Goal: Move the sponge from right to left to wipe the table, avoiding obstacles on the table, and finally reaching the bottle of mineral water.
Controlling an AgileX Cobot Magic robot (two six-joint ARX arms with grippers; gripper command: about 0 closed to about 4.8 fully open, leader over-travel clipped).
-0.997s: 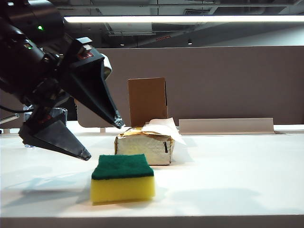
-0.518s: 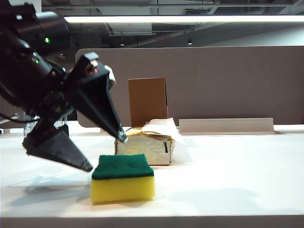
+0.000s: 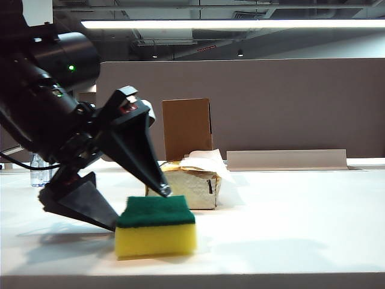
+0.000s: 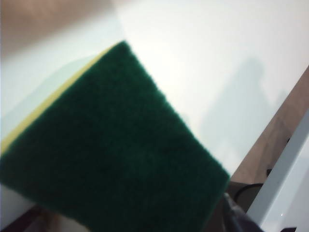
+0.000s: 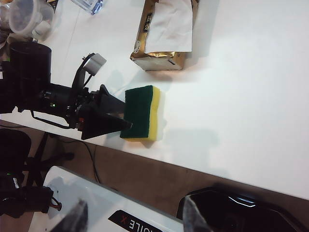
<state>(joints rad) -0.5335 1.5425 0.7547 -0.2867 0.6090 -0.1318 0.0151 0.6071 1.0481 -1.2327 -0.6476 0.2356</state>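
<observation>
We read partial "OILE X" only in right wrist view. Left gripper jaws wide, straddling sponge; right gripper tips seen, apart.

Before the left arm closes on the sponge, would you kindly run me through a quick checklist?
1. Left gripper jaws wide open: ok.
2. Sponge between the jaws: ok; one tip at its left edge, one over its green top.
3. Sponge flat on the table, green side up: ok.
4. Tissue pack and cardboard box apart from the sponge, behind it: ok.
5. Right gripper out of the way: ok; its tips show well away from the sponge.
6. Route to the water bottle clear: cannot tell; the arm hides it.
</observation>
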